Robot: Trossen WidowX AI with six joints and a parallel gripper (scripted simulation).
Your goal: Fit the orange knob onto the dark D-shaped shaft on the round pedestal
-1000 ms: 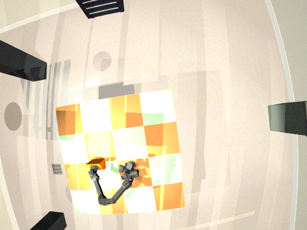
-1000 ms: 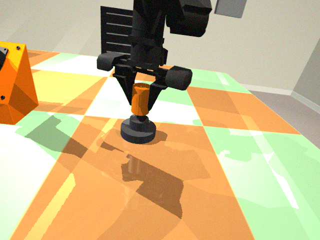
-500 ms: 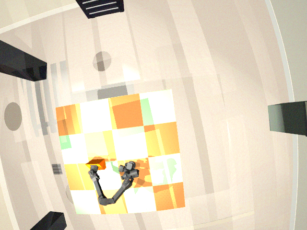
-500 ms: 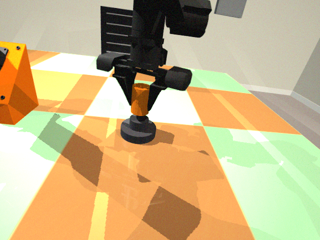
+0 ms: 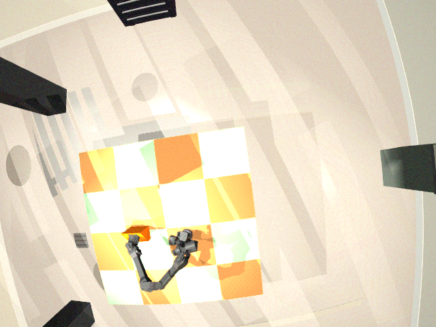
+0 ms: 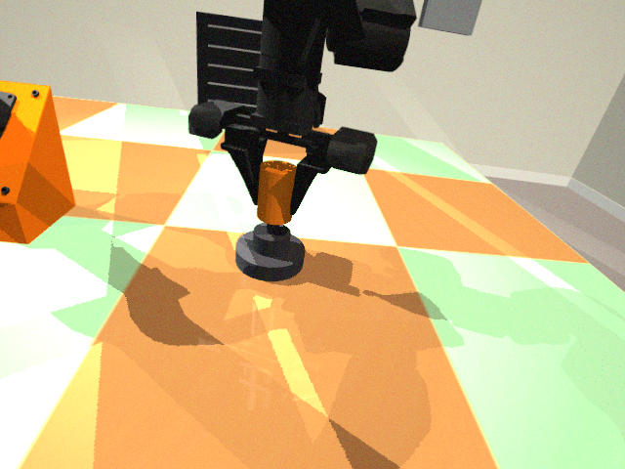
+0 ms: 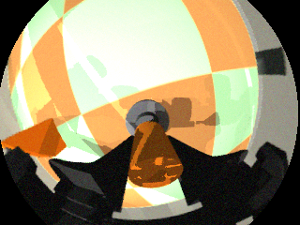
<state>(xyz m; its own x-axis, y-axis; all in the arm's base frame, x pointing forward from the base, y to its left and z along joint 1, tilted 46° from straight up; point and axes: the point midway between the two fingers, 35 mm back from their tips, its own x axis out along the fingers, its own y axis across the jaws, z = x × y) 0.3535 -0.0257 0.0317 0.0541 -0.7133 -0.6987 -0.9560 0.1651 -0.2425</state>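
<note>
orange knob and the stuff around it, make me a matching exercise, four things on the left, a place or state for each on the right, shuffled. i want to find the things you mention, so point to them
Things
1. orange knob (image 6: pixel 275 193) (image 7: pixel 155 157)
2. claw (image 6: pixel 274 201) (image 7: pixel 150 139)
3. round pedestal (image 6: pixel 270 260) (image 7: pixel 136 113)
4. orange wedge-shaped block (image 5: pixel 142 233) (image 6: pixel 30 166) (image 7: pixel 44 138)

Places and states
A. standing on the checkered surface, below the knob
B. off to the left in the exterior view
C. shut on something
D. held between two dark fingers

Pairs: 1-D, 2-C, 3-A, 4-B
</note>
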